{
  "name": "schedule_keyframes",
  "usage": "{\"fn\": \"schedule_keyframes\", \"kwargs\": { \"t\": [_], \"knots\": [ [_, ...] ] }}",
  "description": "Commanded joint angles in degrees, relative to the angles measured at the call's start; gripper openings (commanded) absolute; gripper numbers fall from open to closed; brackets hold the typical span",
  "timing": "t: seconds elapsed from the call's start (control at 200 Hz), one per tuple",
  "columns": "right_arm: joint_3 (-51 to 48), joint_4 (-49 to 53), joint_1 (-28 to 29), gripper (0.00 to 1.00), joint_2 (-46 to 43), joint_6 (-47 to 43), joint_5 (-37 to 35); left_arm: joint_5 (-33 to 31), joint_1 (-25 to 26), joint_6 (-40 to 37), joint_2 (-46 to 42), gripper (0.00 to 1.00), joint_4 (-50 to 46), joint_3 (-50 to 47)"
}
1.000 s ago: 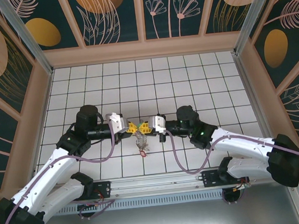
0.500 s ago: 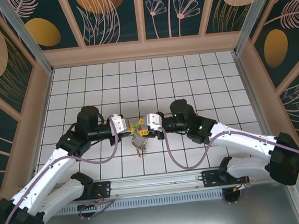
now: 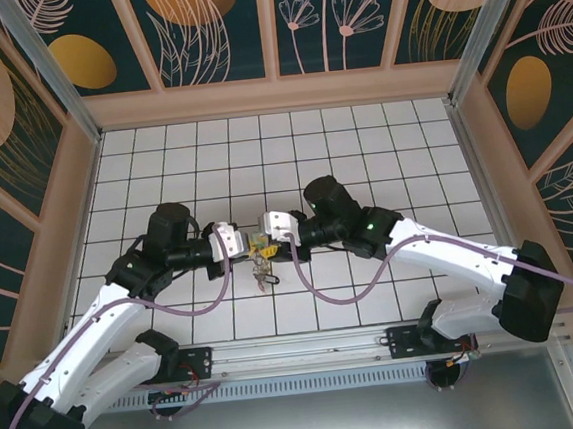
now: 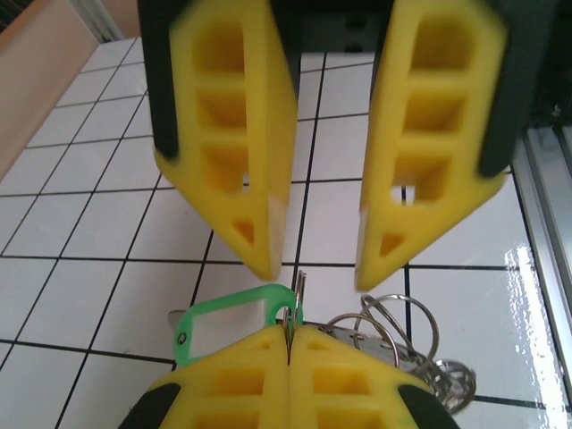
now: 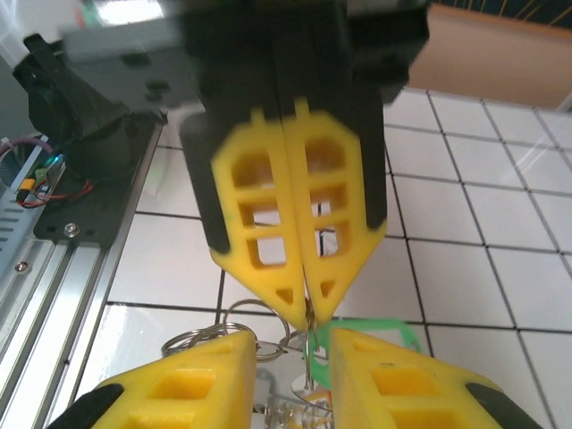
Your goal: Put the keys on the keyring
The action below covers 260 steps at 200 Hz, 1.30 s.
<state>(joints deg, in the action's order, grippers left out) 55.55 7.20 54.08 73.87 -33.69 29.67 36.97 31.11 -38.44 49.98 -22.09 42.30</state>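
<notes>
yellow left hand (image 4: pixel 289 332) clenched on keys (image 4: pixel 229 307) — right hand (image 5: pixel 293 344) released, bare tiles (image 3: pixel 361 148) around.

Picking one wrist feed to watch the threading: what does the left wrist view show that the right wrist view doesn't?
Left wrist view: the green tag nearly whole, with its clear window. Right wrist view: the aluminium rail and wiring beside it. Both: the left gripper shut on a thin metal piece, the right gripper open, the metal rings.
</notes>
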Motion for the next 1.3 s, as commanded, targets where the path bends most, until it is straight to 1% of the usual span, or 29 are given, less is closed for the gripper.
{"fn": "schedule_keyframes", "kwargs": {
  "t": [0.0,0.12,0.195,0.265,0.3,0.345,0.495,0.526,0.551,0.591,0.706,0.796,0.991,1.091,1.161,1.296],
  "knots": [
    [1.5,1.2,-0.4,0.28,0.7,2.1,1.3,3.3,-0.1,1.4,-1.9,0.0,4.7,-0.4],
    [1.8,0.8,-0.3,0.24,1.1,2.1,1.7,3.9,-0.1,1.5,-1.9,0.0,4.4,-0.3],
    [1.8,0.2,-0.3,0.18,1.1,2.1,2.0,4.2,-0.1,1.5,-1.7,0.0,4.1,-0.3],
    [2.0,0.2,-0.3,0.1,1.1,2.1,2.1,4.2,-0.1,1.6,-1.6,0.0,4.2,-0.4],
    [2.0,0.2,-0.3,0.07,1.1,2.0,2.2,4.1,-0.1,1.6,-1.6,0.0,4.2,-0.4],
    [2.1,0.3,-0.3,0.0,1.2,1.7,2.2,4.0,-0.1,1.7,-1.5,0.0,4.2,-0.4],
    [0.9,-1.4,-0.3,0.0,0.4,2.0,1.5,2.8,-0.1,2.9,-1.5,0.0,4.5,-0.4],
    [0.3,-2.7,-0.3,0.0,-0.1,2.3,1.5,2.0,-0.1,3.6,-1.6,0.09,4.6,-0.5],
    [-0.3,-3.8,-0.3,0.0,-0.6,2.7,1.2,1.6,-0.1,4.1,-1.7,0.14,4.7,-0.6],
    [-1.5,-5.8,-0.3,0.0,-1.6,3.2,1.0,1.4,-0.2,4.6,-2.2,0.18,4.6,-0.9],
    [-5.4,-12.0,-0.8,0.0,-4.7,5.3,0.5,1.3,-0.1,5.2,-4.0,0.18,4.5,-2.6],
    [-8.4,-16.3,-1.4,0.0,-6.8,6.9,1.4,1.8,-0.1,5.9,-5.3,0.19,5.1,-3.6],
    [-12.3,-23.1,-1.8,0.0,-8.1,9.9,3.0,3.8,-0.2,6.8,-5.3,0.19,7.3,-4.2],
    [-13.0,-25.3,-1.7,0.0,-7.8,10.8,3.5,3.9,-0.1,7.3,-5.0,0.2,9.3,-4.2],
    [-13.2,-25.7,-1.7,0.0,-7.6,10.8,3.6,3.2,-0.1,7.4,-5.0,0.26,10.5,-4.0],
    [-13.5,-27.3,-1.7,0.0,-7.6,11.4,4.1,2.7,-0.1,6.7,-4.7,0.26,11.2,-3.7]
  ]
}}
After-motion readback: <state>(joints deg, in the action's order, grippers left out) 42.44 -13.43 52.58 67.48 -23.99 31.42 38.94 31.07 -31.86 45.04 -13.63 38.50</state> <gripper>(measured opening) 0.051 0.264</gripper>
